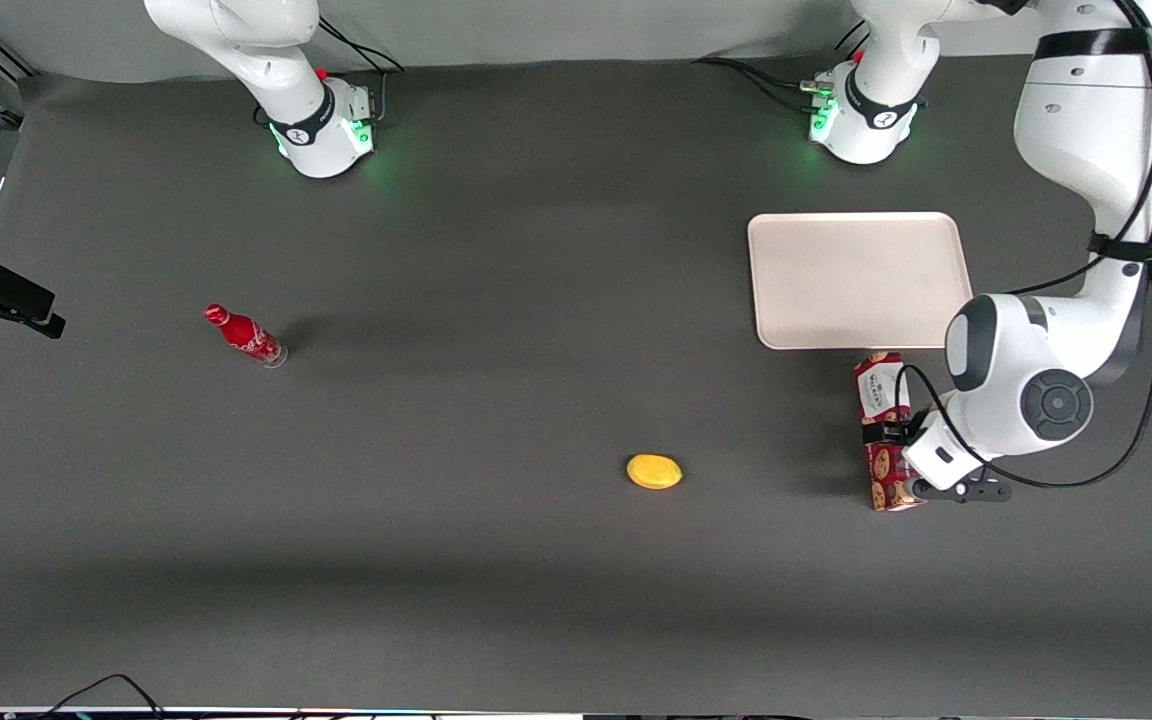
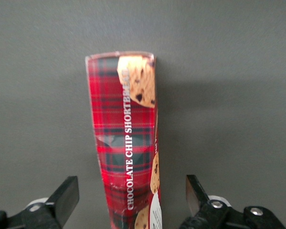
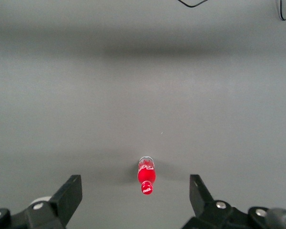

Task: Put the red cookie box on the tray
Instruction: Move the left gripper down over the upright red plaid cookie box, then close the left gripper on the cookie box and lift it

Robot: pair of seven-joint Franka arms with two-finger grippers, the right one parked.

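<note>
Straddling the red cookie box [image 2: 127, 138], the gripper [image 2: 128, 200] has its black jaws spread wide, one on each long side, neither touching the glossy tartan carton. The box lies flat on the matte grey bench [image 1: 496, 560], just beside the smooth off-white tray [image 1: 851, 280], nearer the front camera.

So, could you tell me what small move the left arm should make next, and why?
Probably lower the claw a little and close it on the red cookie box. The fingers stand open on either side of the box with gaps showing, so nothing is gripped yet, and the box lies on the table just nearer the front camera than the tray.
</note>
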